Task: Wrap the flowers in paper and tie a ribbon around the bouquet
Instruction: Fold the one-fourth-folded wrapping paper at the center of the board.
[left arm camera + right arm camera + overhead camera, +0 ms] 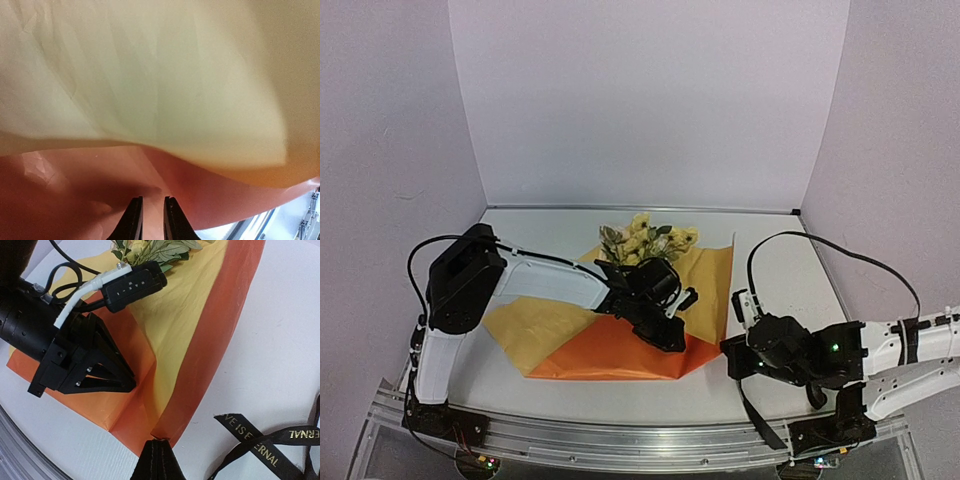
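A flat white table [790, 290] stands inside plain lavender walls [640, 100], with a ribbed aluminium rail [620, 440] along its near edge. A black cable [840, 250] arches over the right arm.

In the right wrist view, the bulk of the left arm and a small black box-shaped wrist camera [132, 285] with a white lead cover much of the sheet and the stems.

At the table's middle lies a large thin sheet of yellow paper [610, 355] with a bright orange underside. The bunch of pale yellow and cream flowers [645, 240] with green leaves rests at its far end, blossoms pointing away from the arms.

The left gripper [675, 340] reaches across onto a folded-over orange flap. Its black tapered fingers [132, 220] stand a narrow slit apart, with orange showing in the slit. I cannot tell whether they nip the sheet.

The right gripper [160, 460] has its dark, stitched-looking fingers pressed together. Their tip meets the near right corner of the paper, but I cannot tell whether the corner is caught between them.

Just right of that corner, a narrow black satin ribbon [265, 445] with gold lettering lies limp on the bare table, looping and crossing itself.

The paper shows sharp fold lines and soft creases. In the left wrist view, its pale side [150, 100] billows close and blurred.
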You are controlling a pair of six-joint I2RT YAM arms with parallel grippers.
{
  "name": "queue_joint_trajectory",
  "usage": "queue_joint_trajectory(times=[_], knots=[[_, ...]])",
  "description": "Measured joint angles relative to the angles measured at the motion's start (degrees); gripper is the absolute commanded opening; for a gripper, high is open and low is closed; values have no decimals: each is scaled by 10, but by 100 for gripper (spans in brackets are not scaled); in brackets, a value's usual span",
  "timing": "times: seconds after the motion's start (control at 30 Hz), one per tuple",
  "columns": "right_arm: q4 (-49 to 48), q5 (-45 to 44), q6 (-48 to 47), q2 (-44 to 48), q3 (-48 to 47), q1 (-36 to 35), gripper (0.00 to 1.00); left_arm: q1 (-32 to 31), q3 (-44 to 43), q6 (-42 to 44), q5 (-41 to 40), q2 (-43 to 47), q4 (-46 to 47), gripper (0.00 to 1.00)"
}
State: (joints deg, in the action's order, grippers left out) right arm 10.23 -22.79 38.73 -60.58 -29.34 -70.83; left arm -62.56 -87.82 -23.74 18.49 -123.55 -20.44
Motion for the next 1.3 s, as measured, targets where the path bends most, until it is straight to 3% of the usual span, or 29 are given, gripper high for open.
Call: queue_joint_trajectory(times=[0.27,0.53,0.67,0.83,1.3], knots=[[68,-37,-25,32,0,0,0,13,65,-15,19,90,0,21],[109,-68,-38,54,0,0,0,35,260,-28,40,282,-17,18],[125,-73,-48,54,0,0,0,35,342,-39,44,333,-35,14],[146,-72,-58,45,-11,0,0,34,386,-49,38,328,-51,11],[146,7,-64,-42,-104,1,0,35,385,-66,-7,263,-4,9]])
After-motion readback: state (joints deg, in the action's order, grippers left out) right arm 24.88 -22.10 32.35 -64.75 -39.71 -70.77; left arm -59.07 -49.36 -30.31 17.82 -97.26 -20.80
